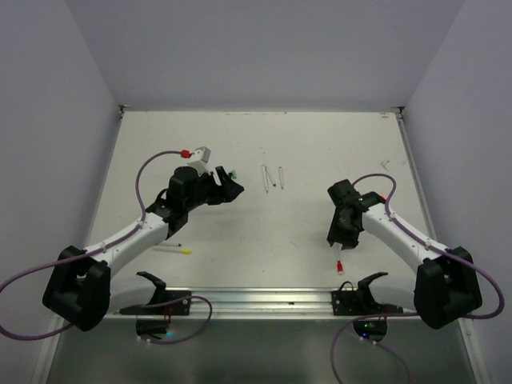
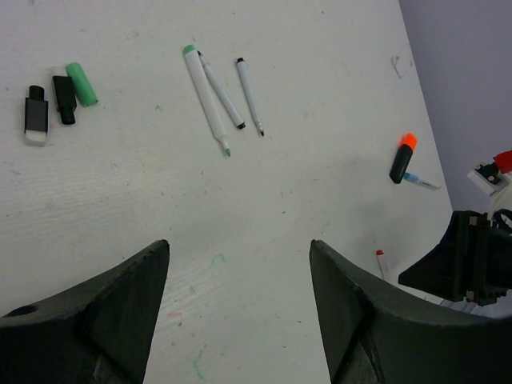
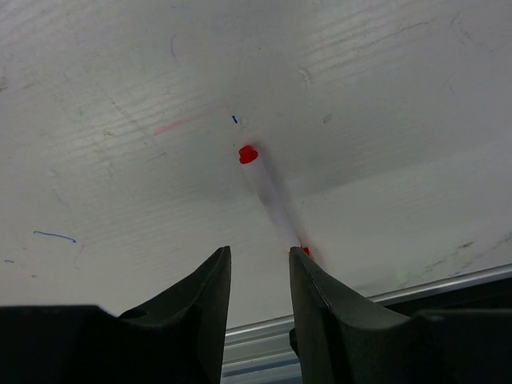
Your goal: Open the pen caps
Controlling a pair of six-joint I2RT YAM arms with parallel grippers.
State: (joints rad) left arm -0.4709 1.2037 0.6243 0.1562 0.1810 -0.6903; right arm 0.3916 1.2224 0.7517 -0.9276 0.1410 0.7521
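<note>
A white pen with a red cap lies blurred on the table just beyond my right gripper, its other red end by the right fingertip. In the top view this pen lies under the right gripper, which is open and empty. My left gripper is open and empty above bare table. Beyond it lie a loose green cap, a black cap and a black-and-white cap. Three thin white pens lie uncapped near them, also in the top view.
A black marker with an orange cap lies at the right near the right arm. A yellow-tipped pen lies beside the left arm. A metal rail runs along the near table edge. Purple cables loop from both arms.
</note>
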